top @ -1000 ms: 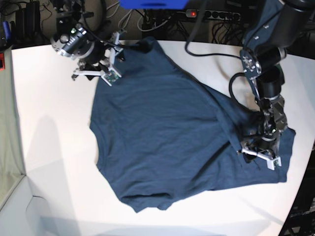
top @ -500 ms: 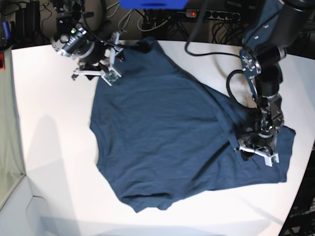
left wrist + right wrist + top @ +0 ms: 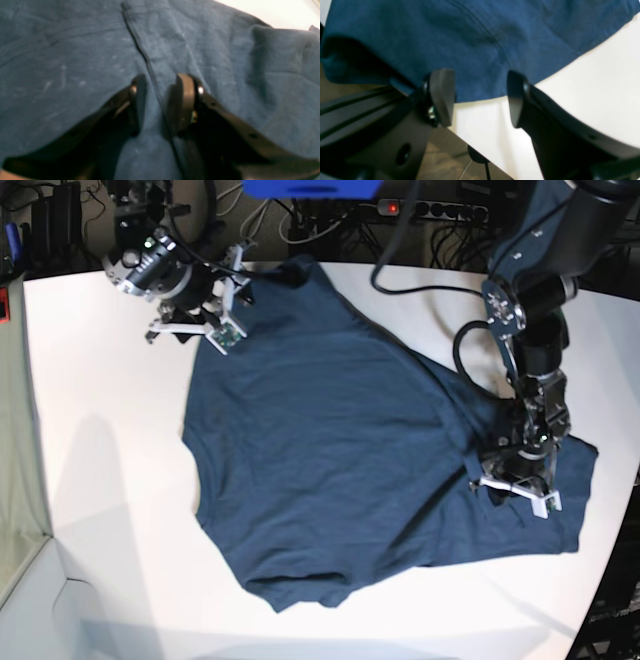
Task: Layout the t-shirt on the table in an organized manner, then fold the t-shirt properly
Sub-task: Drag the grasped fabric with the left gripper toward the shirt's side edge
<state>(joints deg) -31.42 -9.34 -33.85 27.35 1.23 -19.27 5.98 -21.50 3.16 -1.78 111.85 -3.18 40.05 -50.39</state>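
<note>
T-shirt (image 3: 340,440): dark navy soft knit, matte, faintly linty in the left wrist view; spread mostly flat with shallow creases and a raised seam (image 3: 140,47) running between the left gripper's pads.
Where it lies: on the middle and right of the table (image 3: 100,480), one corner reaching the far edge, the lower right part close to the table's right edge.
Long axis: roughly from far left to near right; which end is the collar I cannot tell.
Table: smooth white matte top with a curved edge.
Left gripper (image 3: 158,100): on the shirt's right part, pressed down into the cloth; dark rounded pads a narrow gap apart, straddling the seam with cloth between them; whether they have actually pinched it I cannot tell.
Right gripper (image 3: 480,96): at the far left, by the shirt's far-left edge; dark curved fingers standing well apart, holding nothing, the cloth's hem and bare white table showing in the gap.
</note>
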